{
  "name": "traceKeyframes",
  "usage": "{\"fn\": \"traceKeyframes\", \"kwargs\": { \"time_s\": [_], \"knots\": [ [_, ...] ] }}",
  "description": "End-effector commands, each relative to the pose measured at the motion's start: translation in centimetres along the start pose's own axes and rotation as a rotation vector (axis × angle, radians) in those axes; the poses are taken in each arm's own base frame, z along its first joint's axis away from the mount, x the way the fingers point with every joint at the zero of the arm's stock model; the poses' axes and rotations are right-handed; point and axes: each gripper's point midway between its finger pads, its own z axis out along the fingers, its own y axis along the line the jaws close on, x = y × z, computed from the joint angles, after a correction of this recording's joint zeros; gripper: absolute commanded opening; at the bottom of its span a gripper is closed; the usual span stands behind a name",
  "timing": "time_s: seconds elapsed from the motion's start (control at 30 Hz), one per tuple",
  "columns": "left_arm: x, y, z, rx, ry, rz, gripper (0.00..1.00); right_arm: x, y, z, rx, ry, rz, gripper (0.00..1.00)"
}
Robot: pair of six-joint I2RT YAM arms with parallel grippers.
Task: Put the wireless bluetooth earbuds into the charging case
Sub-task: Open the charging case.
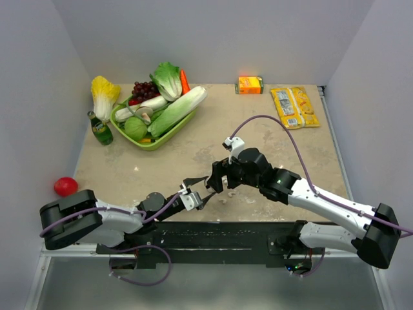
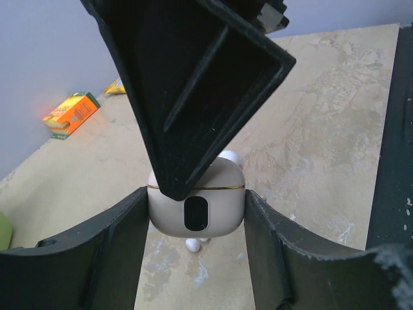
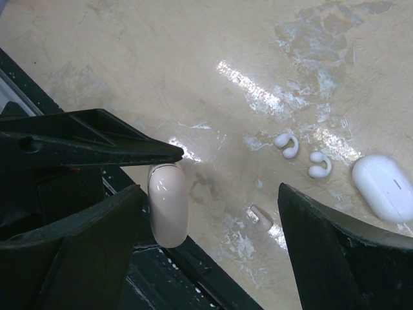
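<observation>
So the charging case [image 2: 197, 206] is off the table [image 1: 290, 148], pinched on both sides by the left pincer [image 2: 197, 216], which is about half closed around it. The seam looks shut from here, but I can't swear to it. It hangs near the front edge, right by the black strip. The two white earbuds [image 3: 287, 143] lie loose on the table just beyond, side by side, with a white pebble-shaped thing [image 3: 384, 187] next to them. The right pincer [image 3: 211, 190] hovers right over that spot, its jaws spread wide and holding nothing. Way at the back there's an orange carton [image 1: 250, 84], yellow packets [image 1: 294, 107] and a green tray of veggies [image 1: 151, 143].
</observation>
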Motion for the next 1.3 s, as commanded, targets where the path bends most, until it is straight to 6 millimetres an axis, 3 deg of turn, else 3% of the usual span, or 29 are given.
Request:
{"fn": "traceKeyframes", "kwargs": {
  "time_s": [0.0,0.8,1.07,1.27],
  "knots": [
    [-12.1,4.3,-0.8,-0.16,-0.466,0.007,0.0,-0.9,0.5,-0.3,-0.021,-0.045,0.017,0.87],
    [-12.0,4.7,-1.6,-0.181,-0.463,0.007,0.0,-0.7,-1.8,-1.1,0.091,-0.076,0.043,0.82],
    [-11.9,4.8,-1.9,-0.188,-0.461,0.005,0.0,-1.7,-2.3,-2.0,0.127,-0.124,0.059,0.82],
    [-11.8,4.8,-2.0,-0.19,-0.459,0.003,0.0,-4.0,0.7,-3.9,-0.034,-0.224,0.066,0.8]
  ]
}}
